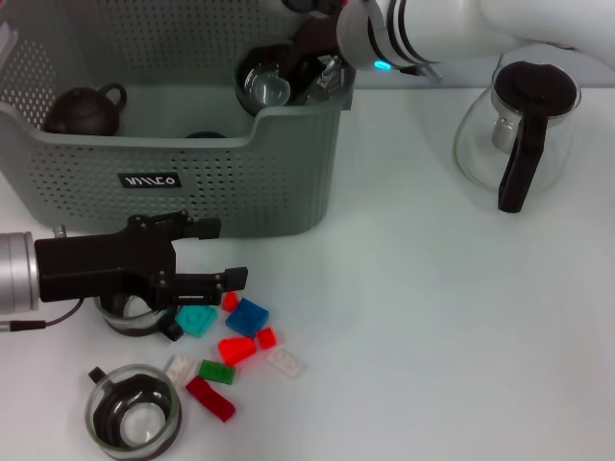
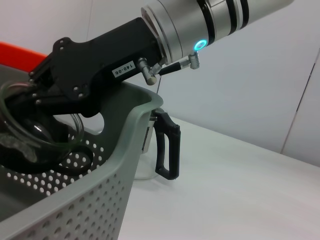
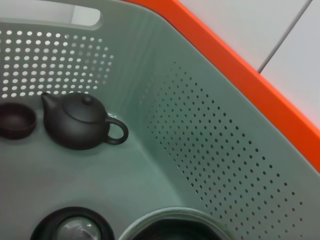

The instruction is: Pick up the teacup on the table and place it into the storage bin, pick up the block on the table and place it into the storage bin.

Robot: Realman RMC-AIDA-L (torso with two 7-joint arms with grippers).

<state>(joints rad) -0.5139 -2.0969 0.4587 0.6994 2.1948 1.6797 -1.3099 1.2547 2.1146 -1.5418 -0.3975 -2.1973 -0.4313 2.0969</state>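
Observation:
The storage bin [image 1: 288, 182] stands at the back left. My right gripper [image 1: 306, 69] reaches down inside its right end and is shut on a glass teacup [image 1: 263, 84] with a dark rim. The left wrist view shows that gripper [image 2: 37, 102] and the cup [image 2: 30, 132] behind the bin's rim [image 2: 135, 120]. My left gripper [image 1: 216, 254] hovers open in front of the bin, just above a second glass teacup [image 1: 127, 315]. A third teacup [image 1: 135, 411] sits near the front edge. Several coloured blocks [image 1: 235, 331] lie beside them.
A dark teapot [image 1: 85, 110] rests in the bin's left end, also seen as the teapot [image 3: 80, 122] beside a small dark cup [image 3: 15, 120] in the right wrist view. A glass pitcher [image 1: 519, 125] with a black handle stands at the back right.

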